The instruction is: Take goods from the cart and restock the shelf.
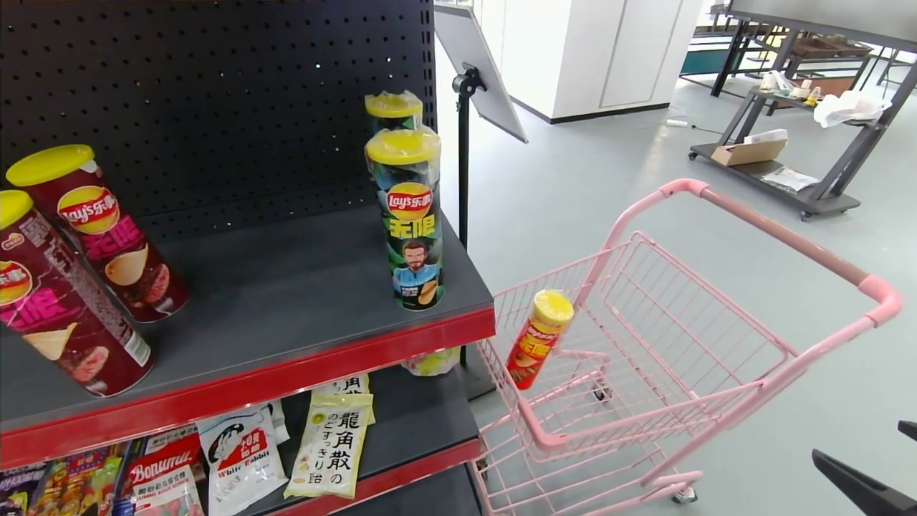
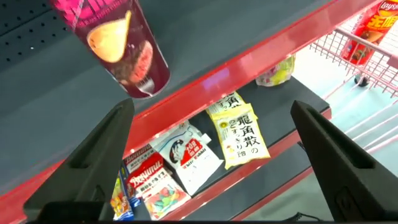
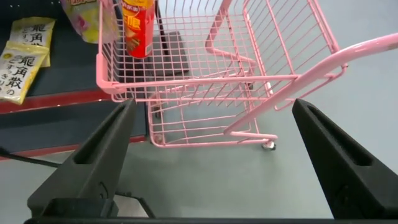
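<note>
Pick not started. Left hand (image 2: 212,107) and right hand (image 3: 212,104) were both released, empty. Red chip can (image 1: 539,338) leaned inside pink cart (image 1: 881,294), lower centre of head frame. Next move would likely need right hand lowered around can, then over to shelf (image 1: 286,287).

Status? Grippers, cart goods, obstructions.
Left gripper open, empty, at the shelf. Right gripper open, empty, beside the cart. One red chip can in cart, leaning. Nothing blocking it.
</note>
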Motion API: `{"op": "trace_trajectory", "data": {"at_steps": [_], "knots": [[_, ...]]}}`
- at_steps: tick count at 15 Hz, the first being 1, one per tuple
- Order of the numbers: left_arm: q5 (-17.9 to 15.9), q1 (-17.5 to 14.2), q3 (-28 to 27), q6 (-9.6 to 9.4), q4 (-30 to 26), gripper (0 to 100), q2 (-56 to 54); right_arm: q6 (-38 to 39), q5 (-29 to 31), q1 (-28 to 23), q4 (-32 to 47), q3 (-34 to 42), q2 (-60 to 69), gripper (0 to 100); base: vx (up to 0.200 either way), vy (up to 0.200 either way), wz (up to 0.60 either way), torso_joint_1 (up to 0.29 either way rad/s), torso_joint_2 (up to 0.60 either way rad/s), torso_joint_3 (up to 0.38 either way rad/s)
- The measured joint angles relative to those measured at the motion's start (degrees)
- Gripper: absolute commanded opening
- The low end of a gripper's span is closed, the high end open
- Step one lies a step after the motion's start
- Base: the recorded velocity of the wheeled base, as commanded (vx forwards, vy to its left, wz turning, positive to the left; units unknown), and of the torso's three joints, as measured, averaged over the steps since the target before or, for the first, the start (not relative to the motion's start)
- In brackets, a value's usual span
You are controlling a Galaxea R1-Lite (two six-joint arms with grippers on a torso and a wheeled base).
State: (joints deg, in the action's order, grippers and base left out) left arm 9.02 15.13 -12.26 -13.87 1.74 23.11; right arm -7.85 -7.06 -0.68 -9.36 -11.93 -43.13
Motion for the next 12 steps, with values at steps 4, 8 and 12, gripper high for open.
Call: {"op": "trace_trajectory", "data": {"at_steps": [4, 8, 12], "knots": [[0.0, -0.02, 0.11, -0.44, -0.71, 100, -1.12, 0.0, -0.02, 0.02, 0.0, 0.06, -0.66, 100, 0.0, 0.0, 0.0, -0.144, 0.39, 0.238], [0.0, 0.0, 0.11, -1.37, -2.12, 100, -2.65, -0.02, -0.11, 0.06, -0.43, -0.33, -2.21, 100, 0.0, 0.0, 0.0, -0.177, 0.52, 0.326], [-0.33, 0.06, 0.22, -1.34, -2.15, 100, -3.74, 0.24, -0.22, 0.02, -0.51, -0.44, -5.68, 100, 0.0, 0.0, 0.0, -0.111, 0.34, 0.223]]}}
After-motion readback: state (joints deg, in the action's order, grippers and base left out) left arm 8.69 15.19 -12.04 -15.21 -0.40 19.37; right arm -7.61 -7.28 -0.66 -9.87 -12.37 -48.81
